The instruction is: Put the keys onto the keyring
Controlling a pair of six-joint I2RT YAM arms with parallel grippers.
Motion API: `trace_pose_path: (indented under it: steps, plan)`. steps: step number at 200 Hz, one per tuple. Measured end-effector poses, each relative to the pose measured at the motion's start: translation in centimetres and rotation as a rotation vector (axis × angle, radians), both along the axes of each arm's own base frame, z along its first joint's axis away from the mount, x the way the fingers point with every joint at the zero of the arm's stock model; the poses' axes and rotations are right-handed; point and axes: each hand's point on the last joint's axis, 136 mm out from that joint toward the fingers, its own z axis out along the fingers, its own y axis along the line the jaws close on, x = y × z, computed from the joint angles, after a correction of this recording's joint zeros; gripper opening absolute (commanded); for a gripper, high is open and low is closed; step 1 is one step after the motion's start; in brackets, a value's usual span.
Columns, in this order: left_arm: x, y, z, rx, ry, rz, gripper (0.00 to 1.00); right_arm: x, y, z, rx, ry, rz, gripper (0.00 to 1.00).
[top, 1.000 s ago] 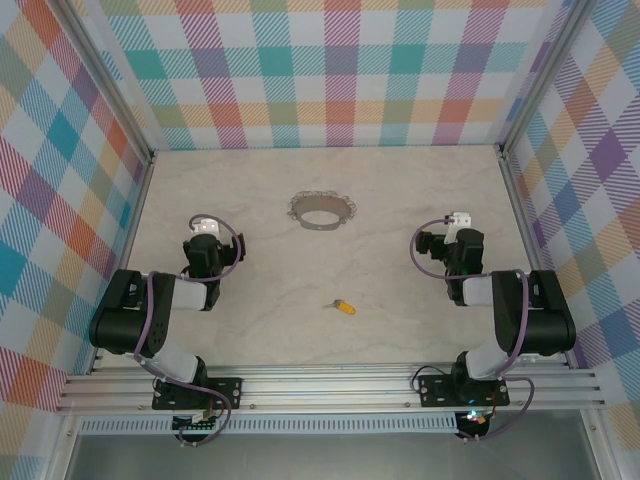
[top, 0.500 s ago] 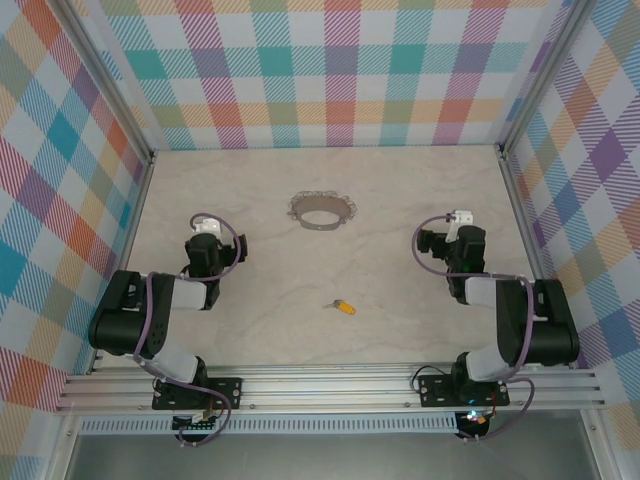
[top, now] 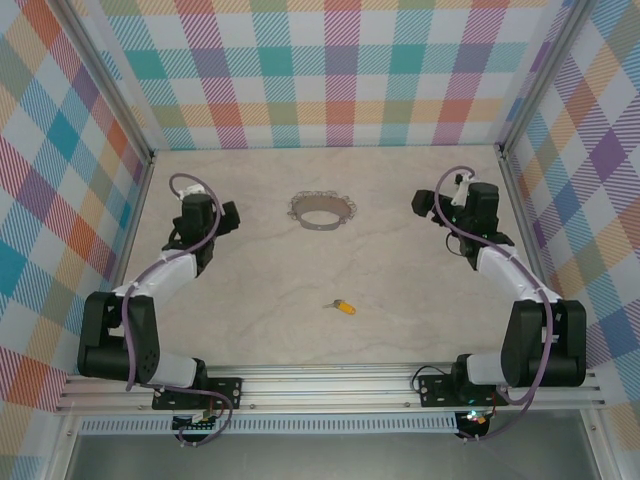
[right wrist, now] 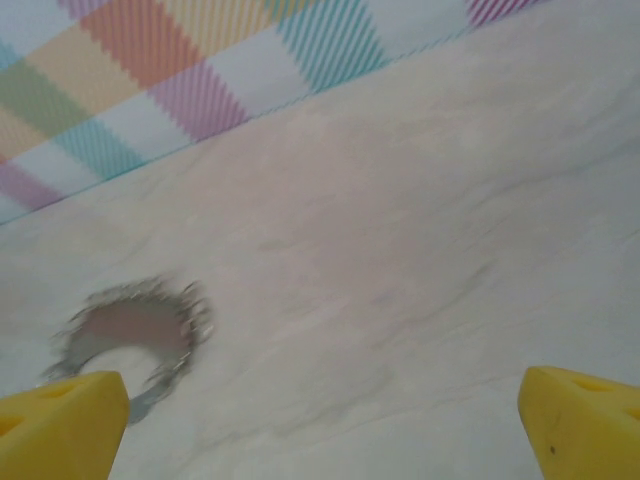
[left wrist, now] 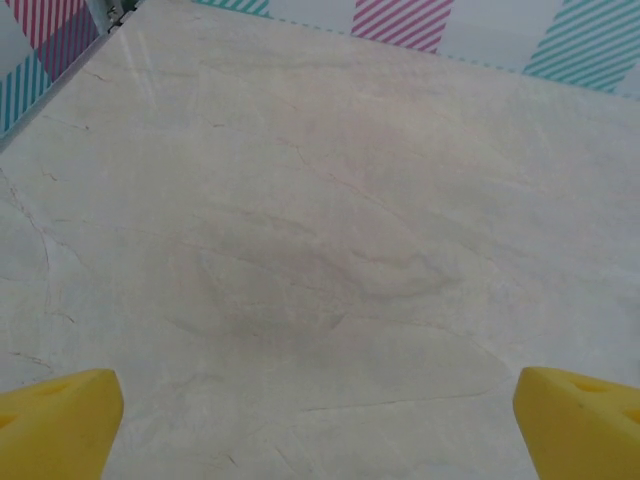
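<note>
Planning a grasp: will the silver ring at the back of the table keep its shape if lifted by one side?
Probably yes: the keyring has a solid metal band with a scalloped edge, so it would likely stay rigid. It lies flat on the table, so getting under it may be hard. Looking like metal, it may also slip.

left gripper (left wrist: 318, 428) and right gripper (right wrist: 320, 428) both stretched forward, jaws spread wide apart.
</note>
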Motion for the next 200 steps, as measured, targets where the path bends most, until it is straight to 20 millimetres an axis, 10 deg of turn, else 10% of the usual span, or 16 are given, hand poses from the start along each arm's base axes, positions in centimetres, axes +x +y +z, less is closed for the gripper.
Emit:
trace_pose_path:
  steps: [32,100,200]
  plan:
    - [0.0,-1.9,1.2,-0.147,0.041,-0.005,0.96,0.0,5.2,0.4,0.103,0.094,0.163,0.88]
    - [-2.5,-9.8,-2.8,-0.346,0.256,-0.148,0.95,-0.5,14.8,-3.5,-0.027,0.301,0.415,0.72]
    - [-1.8,-8.7,-1.0,-0.327,0.292,-0.053,0.97,2.3,21.1,-12.1,-0.442,0.447,0.546,0.51]
